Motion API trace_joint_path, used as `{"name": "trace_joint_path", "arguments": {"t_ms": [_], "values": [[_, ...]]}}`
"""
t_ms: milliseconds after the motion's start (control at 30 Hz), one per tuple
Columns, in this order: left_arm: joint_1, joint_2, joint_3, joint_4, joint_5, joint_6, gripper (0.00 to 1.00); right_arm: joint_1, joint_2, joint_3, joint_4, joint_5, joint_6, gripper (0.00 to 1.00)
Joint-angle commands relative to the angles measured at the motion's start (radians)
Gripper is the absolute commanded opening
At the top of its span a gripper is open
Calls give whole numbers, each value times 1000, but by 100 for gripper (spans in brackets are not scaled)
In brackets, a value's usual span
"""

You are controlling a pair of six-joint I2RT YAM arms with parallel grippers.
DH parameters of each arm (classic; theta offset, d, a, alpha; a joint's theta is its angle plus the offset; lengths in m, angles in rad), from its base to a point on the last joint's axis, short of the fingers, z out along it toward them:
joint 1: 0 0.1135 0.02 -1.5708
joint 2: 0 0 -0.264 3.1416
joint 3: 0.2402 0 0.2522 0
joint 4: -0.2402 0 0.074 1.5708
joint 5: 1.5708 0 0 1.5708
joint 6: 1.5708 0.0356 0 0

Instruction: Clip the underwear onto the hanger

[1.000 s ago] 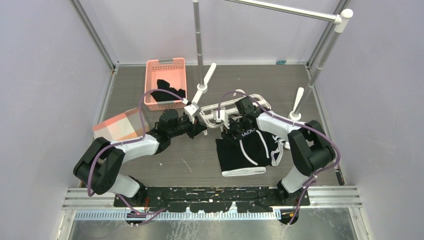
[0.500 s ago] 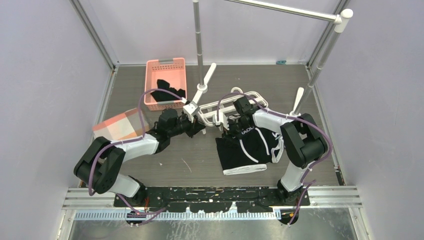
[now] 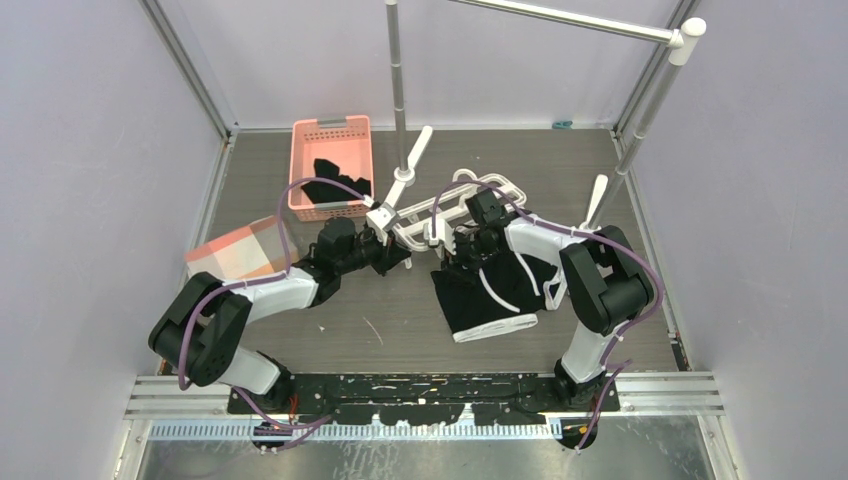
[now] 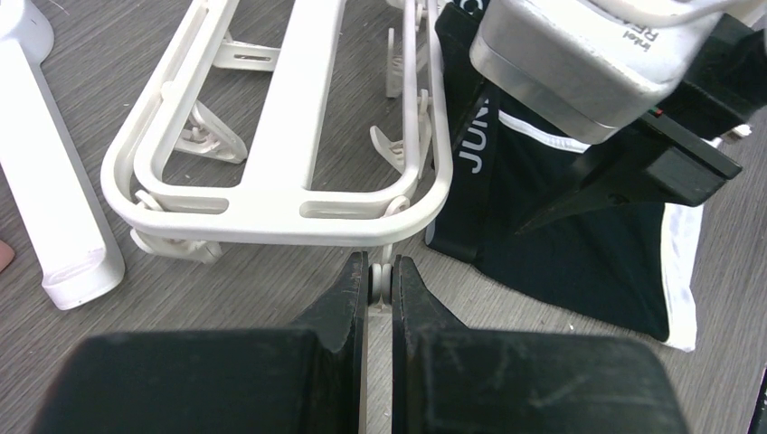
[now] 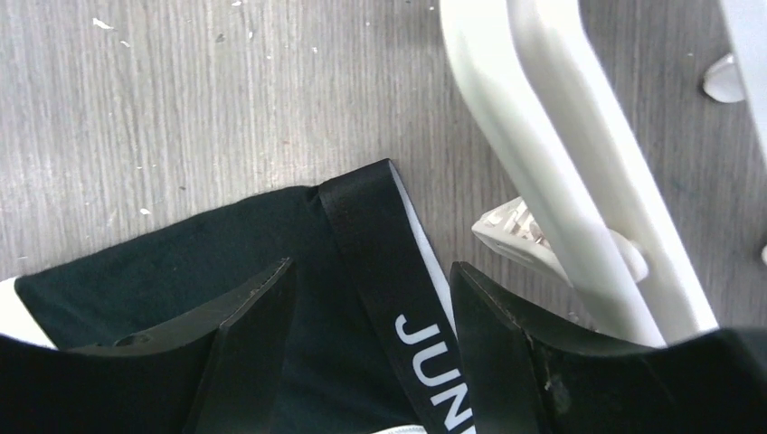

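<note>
The white hanger [image 3: 455,205] is held up above the table between the two arms. My left gripper [image 4: 381,271] is shut on a small clip tab at the frame's near edge [image 4: 289,127]; from above, this gripper [image 3: 395,255] is at the hanger's left end. The black underwear [image 3: 490,295] lies spread just in front of the hanger. Its lettered waistband [image 5: 380,262] runs between the fingers of my right gripper [image 5: 371,271], which is open and low over the cloth. A clear clip [image 5: 516,237] under the hanger bar [image 5: 561,163] sits just right of the waistband's corner.
A pink basket [image 3: 332,165] with a black garment [image 3: 335,180] stands at the back left. The grey rail stand's pole [image 3: 397,80] and white foot [image 4: 54,199] are close to the hanger's left end. A pink-and-white folded cloth [image 3: 240,250] lies to the left.
My right gripper has shifted a little to the left and back. The underwear has slid and turned with it, and the hanger has moved slightly back. The left gripper has stayed shut.
</note>
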Motion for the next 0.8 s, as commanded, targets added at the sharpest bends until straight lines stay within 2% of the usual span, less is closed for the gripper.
{"name": "trace_joint_path", "arguments": {"t_ms": [0,567,667,767], "values": [[-3,-9,37,93,38,-6,0,-3,-2,13,75,34,22,68],[-2,-11,40,82,36,1,0,-2,62,19,-23,144,-54,61],[-2,-12,40,78,35,2,0,-1,65,19,-36,149,-60,50],[-1,-16,38,73,32,6,0,0,64,15,-49,149,-59,32]]}}
